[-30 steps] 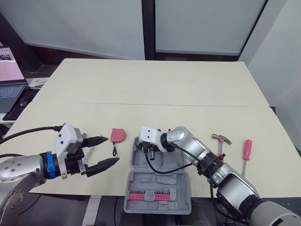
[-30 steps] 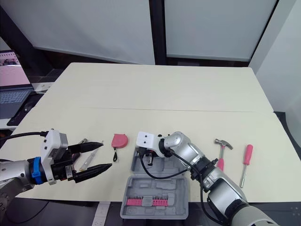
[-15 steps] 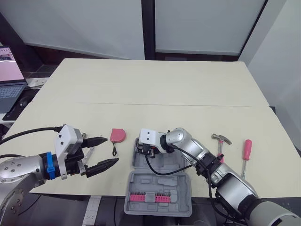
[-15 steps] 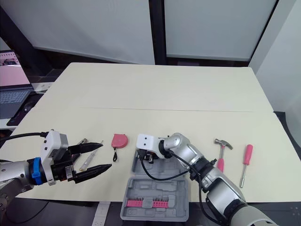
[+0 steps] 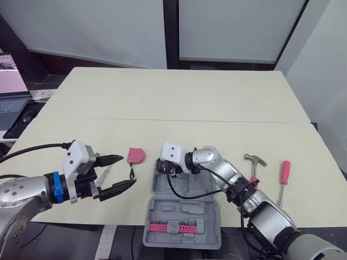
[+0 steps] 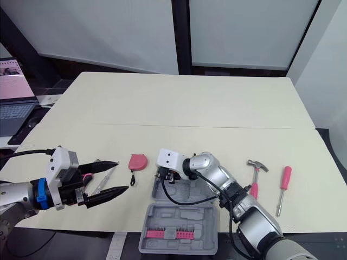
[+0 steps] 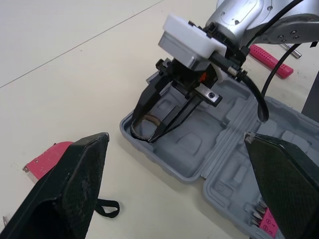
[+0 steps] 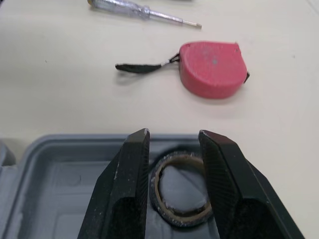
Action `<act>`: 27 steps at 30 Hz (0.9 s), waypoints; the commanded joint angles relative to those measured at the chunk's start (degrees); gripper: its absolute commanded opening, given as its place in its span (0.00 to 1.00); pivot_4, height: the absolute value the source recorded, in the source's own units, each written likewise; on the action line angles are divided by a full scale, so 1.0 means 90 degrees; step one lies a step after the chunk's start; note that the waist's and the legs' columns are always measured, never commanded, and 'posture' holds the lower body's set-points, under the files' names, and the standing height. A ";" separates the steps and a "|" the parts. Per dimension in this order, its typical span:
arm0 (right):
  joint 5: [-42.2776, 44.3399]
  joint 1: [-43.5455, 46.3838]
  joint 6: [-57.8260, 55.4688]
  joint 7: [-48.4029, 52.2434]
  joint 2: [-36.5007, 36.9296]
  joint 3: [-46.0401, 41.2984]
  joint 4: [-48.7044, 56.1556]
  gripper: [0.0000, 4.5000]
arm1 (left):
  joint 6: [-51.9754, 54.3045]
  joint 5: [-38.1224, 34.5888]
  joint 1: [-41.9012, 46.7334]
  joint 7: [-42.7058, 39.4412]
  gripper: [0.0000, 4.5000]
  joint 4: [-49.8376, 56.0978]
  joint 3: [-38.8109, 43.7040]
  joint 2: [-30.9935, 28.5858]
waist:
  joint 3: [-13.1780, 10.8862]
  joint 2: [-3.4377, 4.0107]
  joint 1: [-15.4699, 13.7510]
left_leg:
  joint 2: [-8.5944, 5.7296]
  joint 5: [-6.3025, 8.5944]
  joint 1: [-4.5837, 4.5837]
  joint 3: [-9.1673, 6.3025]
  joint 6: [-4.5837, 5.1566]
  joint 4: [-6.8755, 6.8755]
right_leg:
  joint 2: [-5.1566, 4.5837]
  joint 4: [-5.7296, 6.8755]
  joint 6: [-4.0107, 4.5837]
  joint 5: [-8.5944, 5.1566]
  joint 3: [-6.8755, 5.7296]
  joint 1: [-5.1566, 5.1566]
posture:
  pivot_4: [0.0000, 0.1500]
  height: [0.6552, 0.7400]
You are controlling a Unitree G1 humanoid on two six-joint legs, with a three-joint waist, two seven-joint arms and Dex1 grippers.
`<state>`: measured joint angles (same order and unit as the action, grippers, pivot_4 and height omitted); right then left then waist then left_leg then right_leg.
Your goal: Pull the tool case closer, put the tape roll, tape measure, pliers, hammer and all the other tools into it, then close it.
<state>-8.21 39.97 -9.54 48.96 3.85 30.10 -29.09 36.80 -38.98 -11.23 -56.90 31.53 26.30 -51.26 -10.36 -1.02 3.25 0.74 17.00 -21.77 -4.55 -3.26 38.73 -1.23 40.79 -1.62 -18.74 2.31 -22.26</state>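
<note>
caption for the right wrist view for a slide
Right gripper part open around a black tape roll in a corner of the grey plastic tool case, pink tape measure on the cream table beyond

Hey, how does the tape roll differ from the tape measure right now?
The tape roll is a dark open ring; the tape measure is a solid pink body with a black strap. The tape roll sits in the tool case between the fingers of the right claw; the tape measure lies free on the table.
</note>
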 commanded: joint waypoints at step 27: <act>0.0131 0.0027 -0.0439 -0.0076 -0.0104 -0.0318 0.0439 0.39 | -0.0193 0.0141 0.0139 -0.0051 1.00 -0.0014 -0.0193 -0.0049 | 0.0000 0.0001 0.0012 | 0.0004 0.0000 0.0007 0.0002 0.0000 -0.0005 | 0.0003 0.0000 0.0001 0.0000 0.0002 0.0001 | 1.00 1.00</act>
<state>-7.74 39.44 -13.46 48.40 3.58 28.21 -27.17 35.89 -37.71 -10.49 -57.03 31.16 24.74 -51.26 -10.36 -1.01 3.36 0.77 17.00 -21.71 -4.53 -3.27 38.68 -1.20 40.78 -1.62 -18.74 2.33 -22.25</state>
